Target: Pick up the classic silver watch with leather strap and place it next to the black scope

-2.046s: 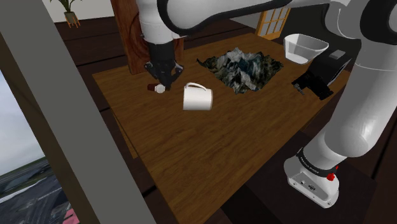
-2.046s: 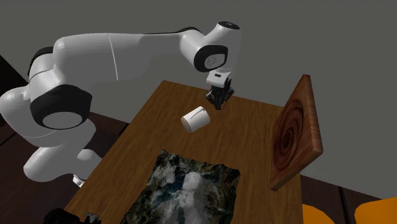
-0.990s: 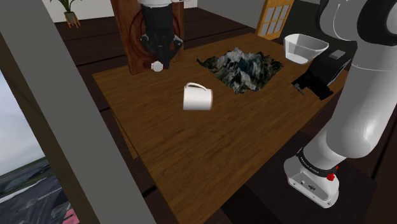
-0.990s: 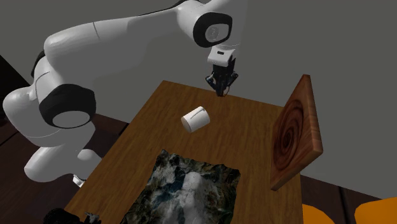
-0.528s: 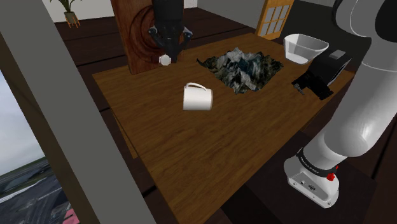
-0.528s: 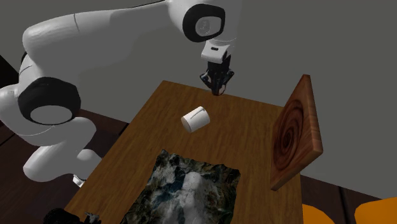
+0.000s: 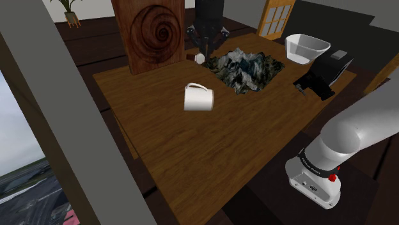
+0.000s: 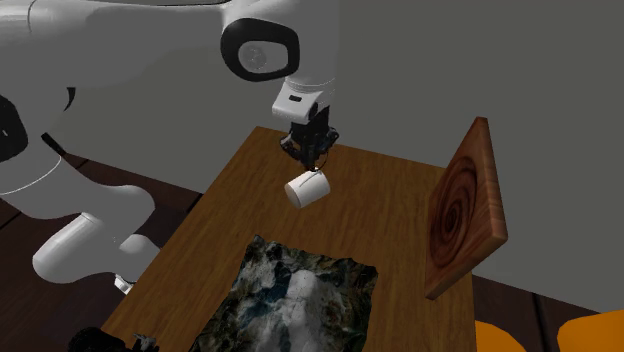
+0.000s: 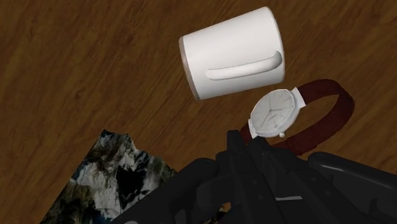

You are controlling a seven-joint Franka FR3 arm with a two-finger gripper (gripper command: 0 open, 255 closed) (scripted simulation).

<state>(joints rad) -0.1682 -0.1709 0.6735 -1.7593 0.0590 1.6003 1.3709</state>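
The pincer, clamped on the white-faced watch by its dark red strap, had carried it above the bench from upper left to upper centre, closer to the black scope.

- Shoulder view: a dim room; pale daylight shows through the window at that view's left, and the dark table looks lighter toward its middle
- Second exterior view: flat, even light on a plain grey backdrop; the white arm is bright
- Wrist view: soft, even light; the white mug and the watch dial stand out, and the black gripper is a dark mass
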